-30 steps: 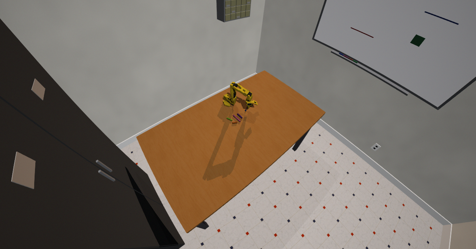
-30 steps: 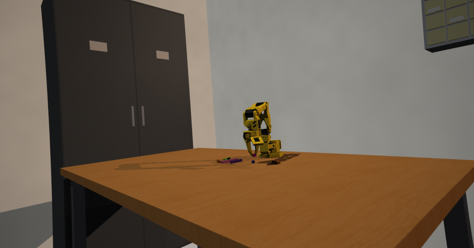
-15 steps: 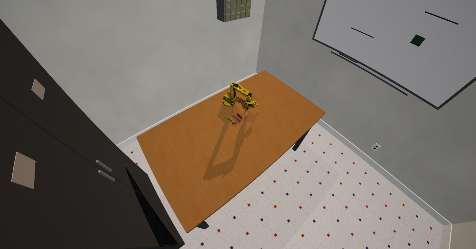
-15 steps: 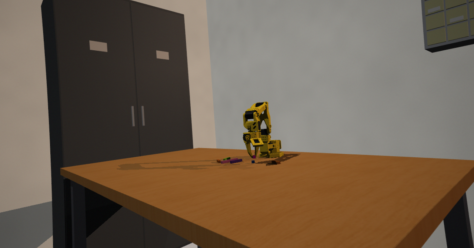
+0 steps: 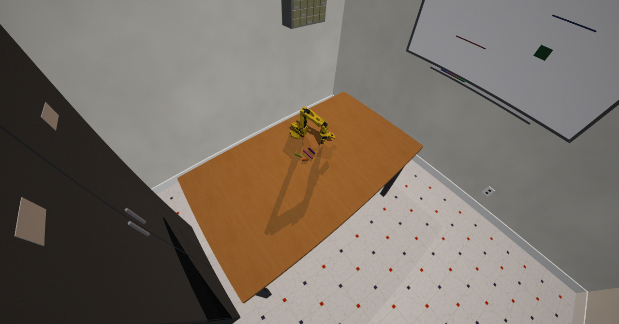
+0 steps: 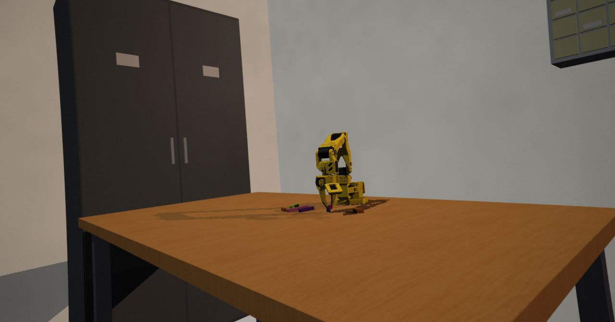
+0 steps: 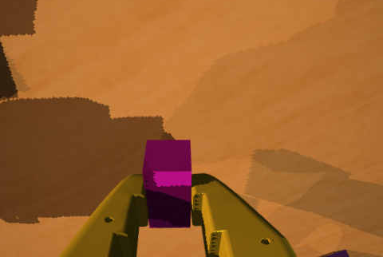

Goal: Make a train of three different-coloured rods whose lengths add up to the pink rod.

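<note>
We observe the claw (image 5: 321,142) (image 6: 328,207) (image 7: 169,201) pinching the magenta rod (image 6: 329,207) (image 7: 169,185). Wrist view: purple rod (image 5: 311,150) (image 6: 306,209) (image 7: 339,254) cut off at five o'clock; blue rod (image 5: 319,143) (image 6: 328,210) hidden there.

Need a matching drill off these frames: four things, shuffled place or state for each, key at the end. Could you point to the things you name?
1. magenta rod (image 6: 329,206) (image 7: 169,205)
2. purple rod (image 5: 311,150) (image 6: 306,209) (image 7: 341,254)
3. whiteboard (image 5: 510,32)
4. tall cabinet (image 5: 86,170) (image 6: 141,105)

A. flat on the table (image 5: 242,209) (image 6: 387,255) (image 7: 100,49), beside the pink rod (image 5: 307,154) (image 6: 294,209)
B. dark, doors shut
C. mounted on a wall
D. gripped between the fingers of the tool (image 5: 321,142) (image 6: 328,206) (image 7: 169,199)

Pairs: 1-D, 2-A, 3-C, 4-B
</note>
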Action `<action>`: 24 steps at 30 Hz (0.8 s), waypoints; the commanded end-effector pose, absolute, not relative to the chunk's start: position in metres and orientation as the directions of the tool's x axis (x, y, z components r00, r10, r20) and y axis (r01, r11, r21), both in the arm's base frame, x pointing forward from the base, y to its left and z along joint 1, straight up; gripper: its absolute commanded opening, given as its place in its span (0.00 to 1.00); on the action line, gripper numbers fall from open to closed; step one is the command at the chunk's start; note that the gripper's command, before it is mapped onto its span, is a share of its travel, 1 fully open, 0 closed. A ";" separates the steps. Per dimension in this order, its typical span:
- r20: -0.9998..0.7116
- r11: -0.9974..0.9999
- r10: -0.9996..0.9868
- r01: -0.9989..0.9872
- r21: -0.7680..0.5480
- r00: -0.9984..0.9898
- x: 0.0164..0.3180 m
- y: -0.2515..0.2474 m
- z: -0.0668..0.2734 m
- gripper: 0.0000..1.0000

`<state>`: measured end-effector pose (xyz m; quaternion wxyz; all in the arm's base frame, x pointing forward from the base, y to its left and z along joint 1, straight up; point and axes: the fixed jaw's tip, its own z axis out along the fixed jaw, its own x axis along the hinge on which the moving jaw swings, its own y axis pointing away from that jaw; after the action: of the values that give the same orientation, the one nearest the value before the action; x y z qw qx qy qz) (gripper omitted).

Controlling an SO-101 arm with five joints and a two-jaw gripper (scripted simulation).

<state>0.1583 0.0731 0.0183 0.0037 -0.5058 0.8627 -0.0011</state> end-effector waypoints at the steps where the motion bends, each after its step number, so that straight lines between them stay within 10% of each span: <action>1: -0.080 0.479 -0.877 -0.875 -0.063 -0.474 0.170 0.080 0.030 0.00; 24: -0.071 0.479 -0.877 -0.876 -0.056 -0.475 0.168 0.078 0.028 0.00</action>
<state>0.1555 0.0719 0.0157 -0.0022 -0.5058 0.8627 -0.0004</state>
